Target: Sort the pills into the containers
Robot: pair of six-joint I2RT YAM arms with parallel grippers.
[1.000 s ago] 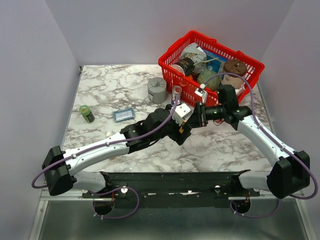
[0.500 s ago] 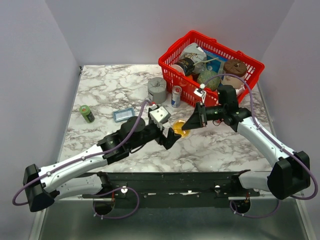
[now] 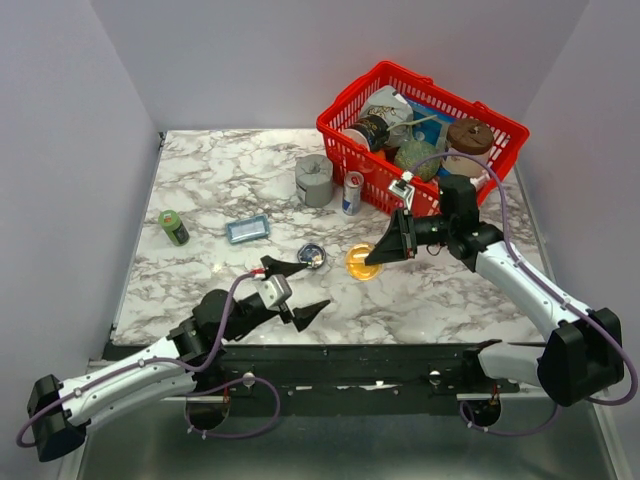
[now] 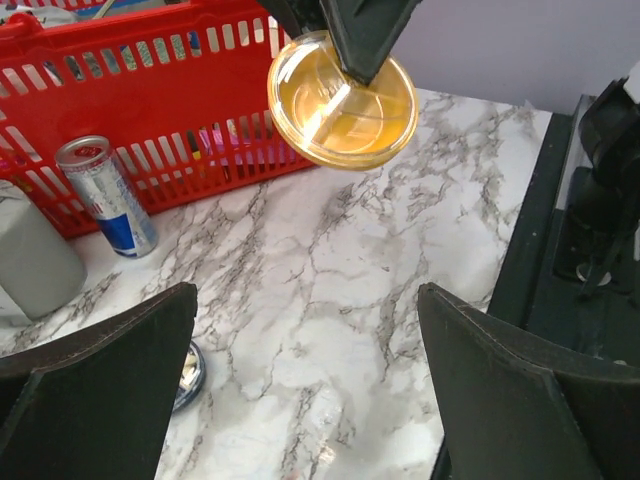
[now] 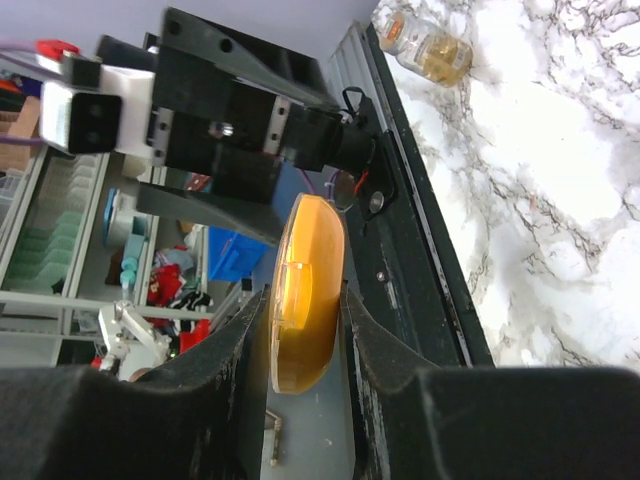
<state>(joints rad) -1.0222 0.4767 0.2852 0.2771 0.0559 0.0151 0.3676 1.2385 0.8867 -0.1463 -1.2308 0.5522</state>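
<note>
Right gripper (image 3: 380, 254) pinches the translucent orange round dish (image 3: 360, 263) at table centre; left gripper (image 3: 298, 290), at eight o'clock, gapes wide.

The left gripper (image 3: 316, 283) has pulled well back from the right gripper (image 3: 373, 256), jaws spread wider, leaving the orange dish (image 3: 358, 266) in the right gripper's pinch alone. The silvery dish (image 3: 311, 257), now uncovered, lies beside the left fingertip.
</note>
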